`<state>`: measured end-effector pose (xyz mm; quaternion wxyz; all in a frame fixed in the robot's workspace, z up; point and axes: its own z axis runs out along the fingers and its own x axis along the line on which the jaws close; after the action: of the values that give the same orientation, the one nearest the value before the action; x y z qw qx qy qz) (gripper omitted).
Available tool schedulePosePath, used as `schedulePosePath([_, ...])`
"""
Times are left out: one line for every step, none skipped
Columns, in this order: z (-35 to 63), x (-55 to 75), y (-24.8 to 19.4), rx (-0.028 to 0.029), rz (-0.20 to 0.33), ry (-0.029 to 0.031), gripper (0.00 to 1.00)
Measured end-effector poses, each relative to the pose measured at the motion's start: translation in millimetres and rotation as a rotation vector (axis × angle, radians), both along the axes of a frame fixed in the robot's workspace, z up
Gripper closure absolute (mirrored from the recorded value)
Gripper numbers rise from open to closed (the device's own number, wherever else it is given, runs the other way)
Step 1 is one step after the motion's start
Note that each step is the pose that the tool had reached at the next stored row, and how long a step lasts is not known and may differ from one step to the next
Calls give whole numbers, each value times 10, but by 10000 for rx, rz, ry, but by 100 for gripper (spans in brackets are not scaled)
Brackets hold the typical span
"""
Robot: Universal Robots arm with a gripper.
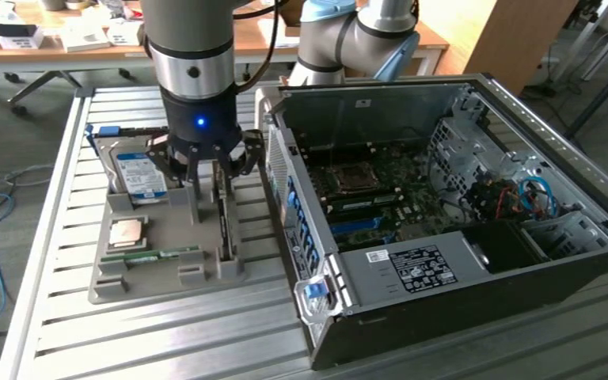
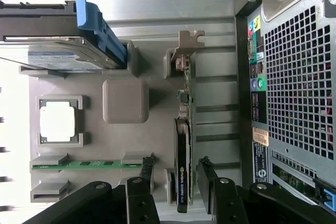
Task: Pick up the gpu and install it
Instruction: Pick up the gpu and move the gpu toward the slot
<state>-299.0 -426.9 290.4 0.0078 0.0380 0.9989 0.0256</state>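
gpu: a thin green card (image 2: 182, 145) with a dark cooler on one face, standing on its long edge in a slot of the gray holder.
gpu in the scene: at the holder's side toward the exterior view's right (image 1: 224, 226), the side nearest the computer case.
gpu bracket: the silver metal bracket (image 2: 185, 43) is at the card's far end, level with the hard drive.
gpu relative to jaws: the card runs into the gap between the two jaws. The jaws straddle its dark cooler end, one on each face.
jaws: spread wide and pinching nothing. A gap shows on both sides of the card, narrower on the case side.
jaws height: they reach down close over the card. I cannot tell how far down its faces the tips reach.
arm: it hangs straight down over the holder (image 1: 191, 71), with a blue light glowing on the wrist.
holder: a gray moulded tray (image 1: 124, 285) (image 2: 126, 145) lying flat on the worktop, just left of the case in the exterior view.
hard drive: a silver box with a blue caddy (image 1: 140, 178) (image 2: 47, 51), upright at the holder's far left.
processor: a square chip (image 1: 127, 231) (image 2: 58, 120) lying flat in a pocket nearer than the hard drive.
memory stick: a narrow green strip (image 1: 156, 256) (image 2: 89, 164) on edge at the holder's near end.
computer case: lying open (image 1: 367, 103), motherboard facing up; its perforated rear panel (image 2: 299, 77) faces the holder.
worktop: slatted metal (image 1: 177, 340) (image 2: 157, 3).
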Motion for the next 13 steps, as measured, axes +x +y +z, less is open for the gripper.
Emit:
schedulePosePath([0, 0, 0, -1, 1, 0, 53])
schedulePosePath([0, 0, 0, 0, 0, 0, 53])
schedulePosePath([-2, 3, 1, 3, -1, -3, 53])
schedulePosePath([-3, 12, 0, 3, 1, -3, 53])
schedulePosePath([-3, 20, 0, 3, 1, -2, 53])
schedulePosePath([-2, 23, 0, 2, 0, 0, 53])
schedulePosePath([-2, 23, 0, 2, 0, 1, 53])
schedulePosePath([-2, 23, 0, 2, 0, 1, 53])
schedulePosePath([-2, 23, 0, 1, -1, 1, 53])
schedulePosePath([-2, 23, 0, 1, -1, 2, 53])
schedulePosePath([-7, 24, 1, 3, 0, 0, 53])
schedulePosePath([-16, 24, 1, 3, 0, 0, 53])
schedulePosePath([-24, 24, 0, 2, 0, 1, 53])
